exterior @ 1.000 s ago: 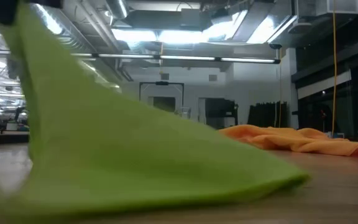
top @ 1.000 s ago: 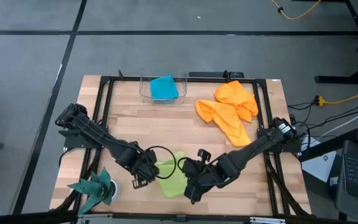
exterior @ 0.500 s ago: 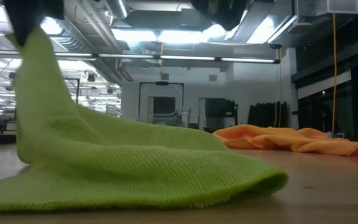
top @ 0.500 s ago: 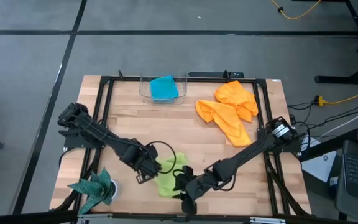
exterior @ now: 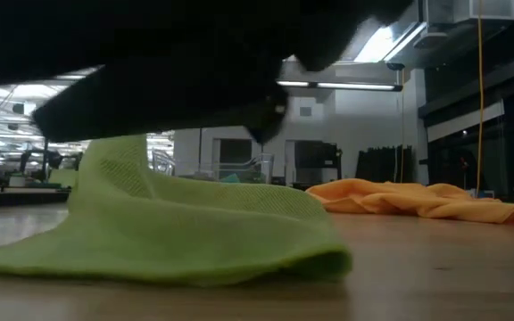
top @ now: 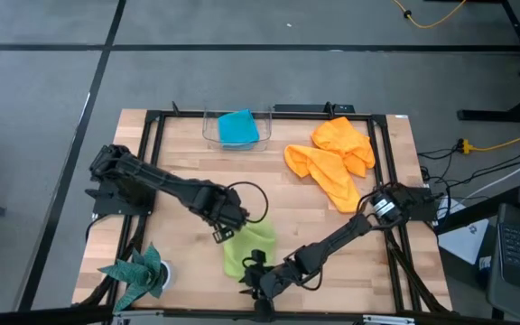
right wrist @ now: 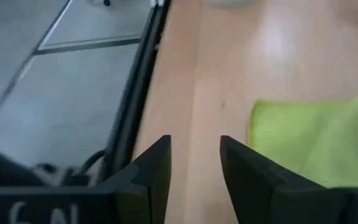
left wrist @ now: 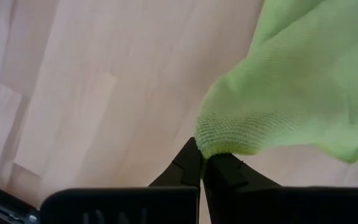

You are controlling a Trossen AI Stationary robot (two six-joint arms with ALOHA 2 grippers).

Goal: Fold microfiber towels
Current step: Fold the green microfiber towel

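The lime-green towel (top: 249, 246) lies near the table's front edge, most of it flat on the wood, one corner lifted. My left gripper (top: 231, 226) is above its far left part, pointing down and shut on that corner. My right gripper (top: 254, 287) is low at the front edge, just near of the towel. It is open over bare wood, with the towel (right wrist: 316, 143) beside one finger and nothing between the fingers. Two orange towels (top: 332, 158) lie heaped at the far right. A turquoise-blue towel (top: 237, 128) sits in a clear bin at the far edge. My left gripper pinches a corner of the lime-green towel (left wrist: 219, 140) between its two fingertips, coming from above and pointing down. The corner is raised off the table. The cloth slopes slack from it down to the rest of the towel (exterior: 194, 241), which lies on the wood.
A dark teal spiky-leaved potted plant stands at the near left corner. A black frame (top: 152, 162) runs along the table's sides, and its front rail (right wrist: 135, 99) is close to my right gripper. Bare wood lies between the green towel and the bin.
My left gripper has carried the towel's corner toward the table's right and far side and slightly down. The raised part has come over the flat part, so the towel is more bunched. My right gripper has sunk and gone toward the near edge and the left, tipping flatter.
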